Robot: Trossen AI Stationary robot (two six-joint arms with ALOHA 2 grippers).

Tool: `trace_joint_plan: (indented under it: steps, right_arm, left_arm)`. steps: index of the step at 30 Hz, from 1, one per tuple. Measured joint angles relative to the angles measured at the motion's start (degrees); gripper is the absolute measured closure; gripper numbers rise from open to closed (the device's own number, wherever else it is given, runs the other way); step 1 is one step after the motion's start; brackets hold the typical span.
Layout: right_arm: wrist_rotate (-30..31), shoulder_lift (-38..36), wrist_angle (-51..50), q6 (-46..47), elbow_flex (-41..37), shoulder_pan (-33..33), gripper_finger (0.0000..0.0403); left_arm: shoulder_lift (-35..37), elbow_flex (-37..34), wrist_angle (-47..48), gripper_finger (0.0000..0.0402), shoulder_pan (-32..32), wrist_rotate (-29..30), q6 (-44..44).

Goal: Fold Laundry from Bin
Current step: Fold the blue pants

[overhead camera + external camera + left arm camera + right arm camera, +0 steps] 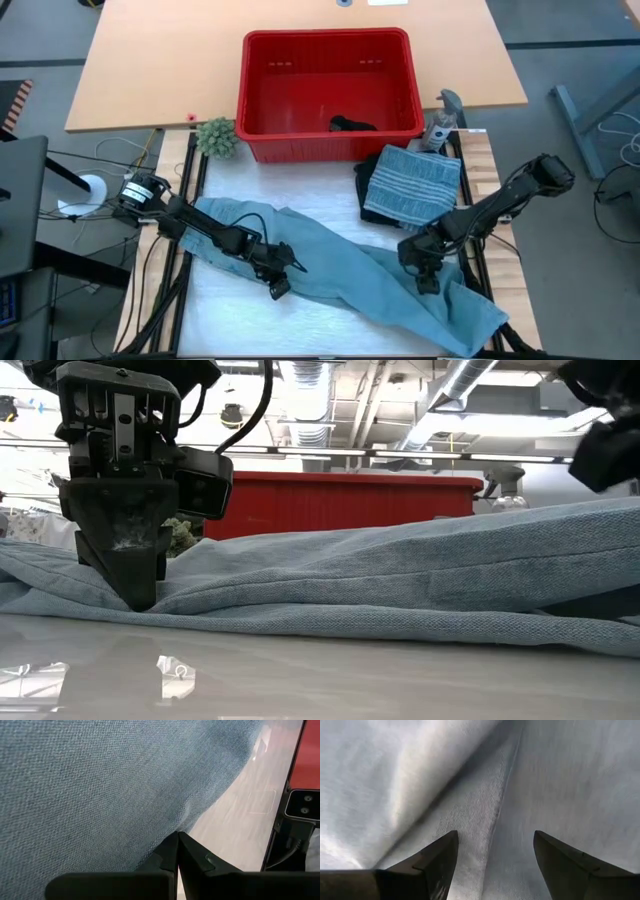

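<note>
A light blue denim garment (350, 265) lies spread out across the table from left to right. My left gripper (279, 288) is shut at its near edge, the tips down at table level (137, 600). My right gripper (428, 280) stands open just over the garment's right part, with a seam (495, 815) running between its fingers; it touches nothing that I can see. The red bin (325, 36) stands at the far side with a black garment (352, 125) on its floor. A folded blue-grey striped cloth (412, 182) lies on a dark garment (366, 188) at the back right. My left gripper has its two fingers shut together on the denim garment's near edge (186, 822), only at their free ends. The fingers slant down from the table's left. The cloth lies slack on the table; how many layers are between the fingers does not show.
A small green plant (217, 137) stands left of the bin. A grey bottle-like object (441, 122) stands at the bin's right corner. Bare white table (240, 320) shows along the near edge, in front of the denim.
</note>
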State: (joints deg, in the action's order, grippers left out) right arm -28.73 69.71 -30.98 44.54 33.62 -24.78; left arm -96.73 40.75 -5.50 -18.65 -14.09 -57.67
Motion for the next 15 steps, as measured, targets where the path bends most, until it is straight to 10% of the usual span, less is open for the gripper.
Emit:
trace_joint_plan:
  steps: [8,15]
  right_arm:
    - [-4.69,-0.11,2.18,-0.88,-2.18,0.13,0.0163]
    - [-5.89,-0.13,3.81,-1.38,-2.18,0.05,0.0375]
  left_arm:
    - [-0.02,-0.02,-0.01,0.0401,-0.01,0.39,-0.07]
    - [-0.02,-0.02,0.00,0.0401,-0.04,1.92,-0.04]
